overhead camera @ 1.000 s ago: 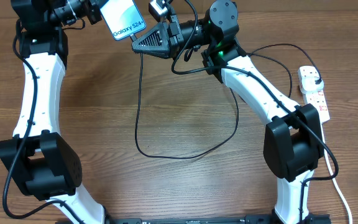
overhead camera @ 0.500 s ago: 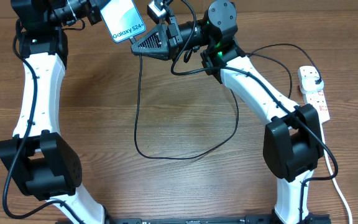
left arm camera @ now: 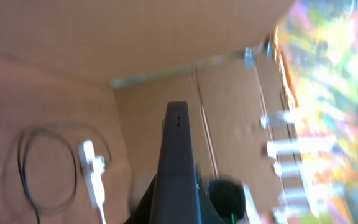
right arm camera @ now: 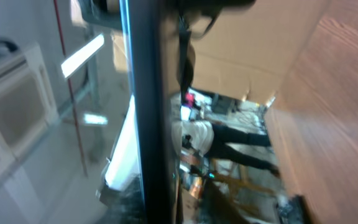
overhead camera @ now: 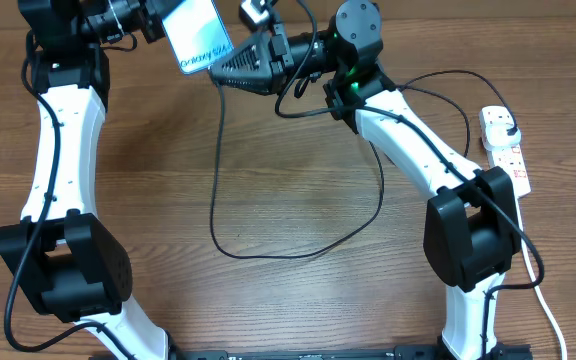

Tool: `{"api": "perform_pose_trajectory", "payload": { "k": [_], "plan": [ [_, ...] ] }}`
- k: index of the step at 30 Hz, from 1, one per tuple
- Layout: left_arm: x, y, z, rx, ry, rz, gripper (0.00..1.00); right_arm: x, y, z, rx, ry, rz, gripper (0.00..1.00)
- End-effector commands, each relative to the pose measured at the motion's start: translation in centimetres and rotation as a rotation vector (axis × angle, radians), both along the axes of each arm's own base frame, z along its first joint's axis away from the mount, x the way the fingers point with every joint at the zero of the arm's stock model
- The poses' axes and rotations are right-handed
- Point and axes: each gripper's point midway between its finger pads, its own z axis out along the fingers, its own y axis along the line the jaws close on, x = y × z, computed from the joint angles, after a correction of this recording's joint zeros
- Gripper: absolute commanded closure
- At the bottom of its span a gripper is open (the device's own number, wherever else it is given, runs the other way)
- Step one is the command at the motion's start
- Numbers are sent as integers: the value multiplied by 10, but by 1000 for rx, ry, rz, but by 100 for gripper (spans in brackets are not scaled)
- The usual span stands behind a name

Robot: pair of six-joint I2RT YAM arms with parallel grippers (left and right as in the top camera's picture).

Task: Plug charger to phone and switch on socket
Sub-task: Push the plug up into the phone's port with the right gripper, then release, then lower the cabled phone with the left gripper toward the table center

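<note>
Holding the phone [overhead camera: 196, 33] aloft at the upper left of the frame, with the right hand [overhead camera: 223, 72] against its lower edge.

Brown wooden surface [overhead camera: 298, 180] fills the overhead view, and two white-and-black arms reach from the bottom edge towards the top. The left hand [overhead camera: 163, 22] is clamped on the phone, which is raised off the surface and tilted with its screen up. How far apart the right hand's fingers stand cannot be told. The socket [overhead camera: 505, 150] lies at the right edge with a white plug seated in its upper end. The charger [overhead camera: 217, 160] hangs from where the right hand and phone meet, loops on the surface at centre and runs up right towards the socket; its tip is hidden.
</note>
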Motion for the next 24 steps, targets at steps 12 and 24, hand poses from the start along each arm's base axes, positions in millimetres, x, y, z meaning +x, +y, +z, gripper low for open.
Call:
{"api": "perform_pose_trajectory", "payload": {
  "k": [12, 24],
  "plan": [
    [-24, 18, 13, 44, -83, -83, 96, 27, -30, 27, 67, -94, -129, 0],
    [-24, 18, 12, 44, -83, -82, 96, 79, -81, -106, -319, 182, -350, 0]
  ]
}}
